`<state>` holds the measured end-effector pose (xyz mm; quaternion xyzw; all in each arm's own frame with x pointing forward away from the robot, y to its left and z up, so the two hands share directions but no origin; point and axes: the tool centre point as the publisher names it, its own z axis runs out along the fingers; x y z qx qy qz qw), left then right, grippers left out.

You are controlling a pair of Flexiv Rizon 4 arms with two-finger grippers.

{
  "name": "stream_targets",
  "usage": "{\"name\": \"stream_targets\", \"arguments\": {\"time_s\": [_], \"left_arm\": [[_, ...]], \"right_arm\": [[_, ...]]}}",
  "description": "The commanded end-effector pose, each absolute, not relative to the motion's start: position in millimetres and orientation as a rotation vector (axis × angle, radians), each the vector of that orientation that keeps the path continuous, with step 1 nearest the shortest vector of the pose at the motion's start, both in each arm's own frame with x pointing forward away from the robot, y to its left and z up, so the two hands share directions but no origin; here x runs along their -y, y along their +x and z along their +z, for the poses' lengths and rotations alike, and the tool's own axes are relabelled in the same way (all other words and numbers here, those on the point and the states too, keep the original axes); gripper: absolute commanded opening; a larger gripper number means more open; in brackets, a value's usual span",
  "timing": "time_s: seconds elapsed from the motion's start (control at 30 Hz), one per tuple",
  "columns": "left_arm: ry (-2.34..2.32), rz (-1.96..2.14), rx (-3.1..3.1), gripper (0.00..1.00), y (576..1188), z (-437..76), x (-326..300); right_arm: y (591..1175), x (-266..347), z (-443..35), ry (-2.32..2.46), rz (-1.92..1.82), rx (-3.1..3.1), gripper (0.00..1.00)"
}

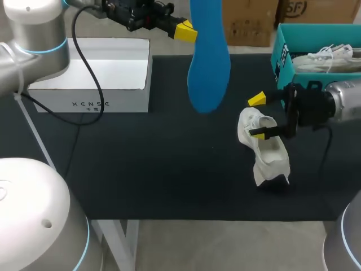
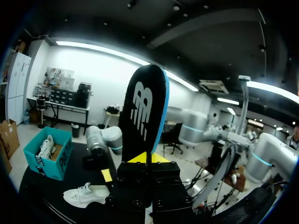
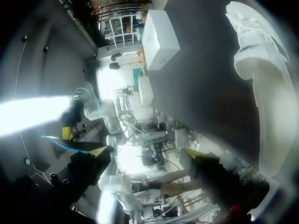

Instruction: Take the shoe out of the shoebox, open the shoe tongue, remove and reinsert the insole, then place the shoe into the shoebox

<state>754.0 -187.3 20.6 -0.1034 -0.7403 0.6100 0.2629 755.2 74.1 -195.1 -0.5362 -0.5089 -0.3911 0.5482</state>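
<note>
Insole (image 1: pixel 208 73) tight between left fingers (image 1: pixel 185 31)

insole (image 1: pixel 208 68) between left end effector (image 1: pixel 185 31) fingers, jutting ahead of it, above bench (image 1: pixel 169 169). shoe (image 1: pixel 269 155) on bench at right end effector (image 1: pixel 258 117), one finger over its opening. shoebox (image 1: pixel 280 53) behind right end effector, second shoe (image 1: pixel 327 56) inside. other box (image 1: pixel 93 73) beside left end effector.
</note>
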Motion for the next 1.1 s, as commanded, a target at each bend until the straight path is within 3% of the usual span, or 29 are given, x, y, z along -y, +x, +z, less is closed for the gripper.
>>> {"name": "stream_targets", "arguments": {"time_s": [0.03, 0.53, 0.8, 1.1], "left_arm": [[-0.28, 1.648, 2.005, 0.0, 754, 20, 187], [-0.28, 1.648, 2.005, 0.0, 754, 20, 187], [-0.496, 1.65, 2.543, 0.0, 716, 47, 241], [-0.645, 1.659, 2.664, 0.0, 682, 32, 256]], "right_arm": [[755, -75, -196, -1.272, -0.925, 1.206, 1.0], [755, -75, -196, -1.272, -0.925, 1.206, 1.0], [755, -75, -196, -1.272, -0.925, 1.206, 1.0], [755, -75, -196, -1.272, -0.925, 1.206, 1.0]]}}
